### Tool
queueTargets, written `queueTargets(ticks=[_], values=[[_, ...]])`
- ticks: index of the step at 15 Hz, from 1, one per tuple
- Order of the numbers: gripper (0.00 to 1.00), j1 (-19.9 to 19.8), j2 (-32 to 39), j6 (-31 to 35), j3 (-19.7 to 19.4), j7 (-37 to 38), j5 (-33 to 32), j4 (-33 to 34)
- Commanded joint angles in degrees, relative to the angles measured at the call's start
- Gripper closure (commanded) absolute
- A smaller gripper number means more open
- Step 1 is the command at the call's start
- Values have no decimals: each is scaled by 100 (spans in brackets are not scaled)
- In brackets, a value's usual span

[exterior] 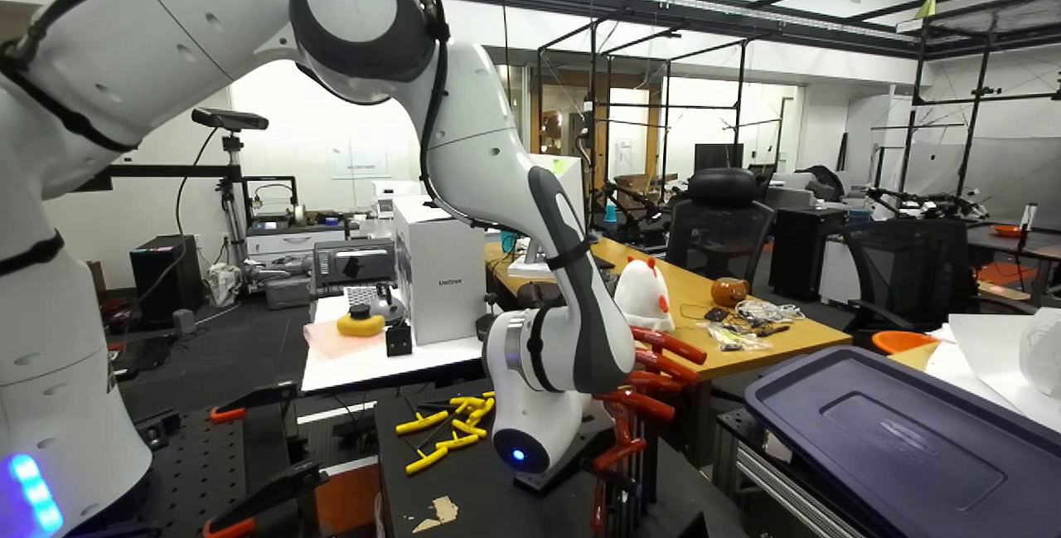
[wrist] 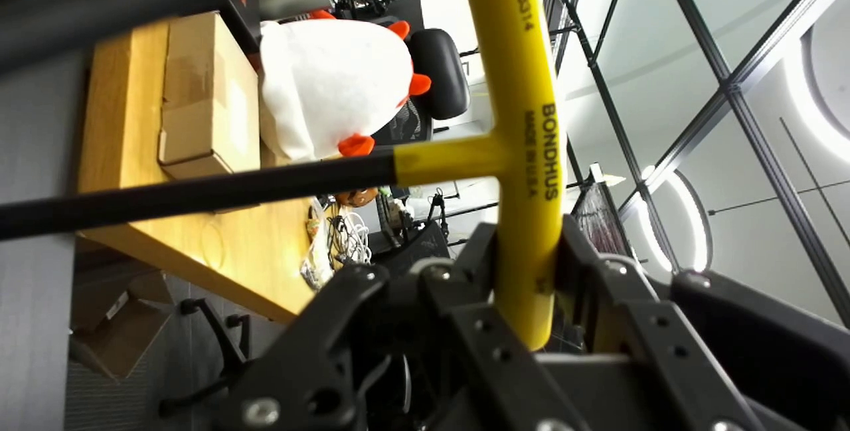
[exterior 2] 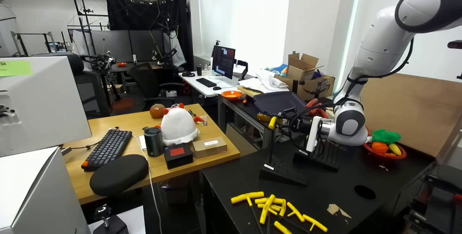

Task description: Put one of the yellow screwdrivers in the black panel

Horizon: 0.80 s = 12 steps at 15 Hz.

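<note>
In an exterior view, spot loose yellow screwdrivers [exterior 2: 267, 209] in front of low black stand [exterior 2: 284, 176], probably the panel meant. Grasping another yellow screwdriver [wrist: 524, 132] by its handle with end effector [wrist: 528, 255], shaft down toward stand's end, seating unclear. Likely at insertion; next, align tip, lower, release.
</note>
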Motion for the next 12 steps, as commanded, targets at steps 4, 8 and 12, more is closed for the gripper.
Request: queueTargets(ticks=[4,8,12], values=[[94,97,-15,113,-74,287,31,140],[94,99,-11,123,-75,282,29,147],[94,98,1,181,-76,307,32,160]])
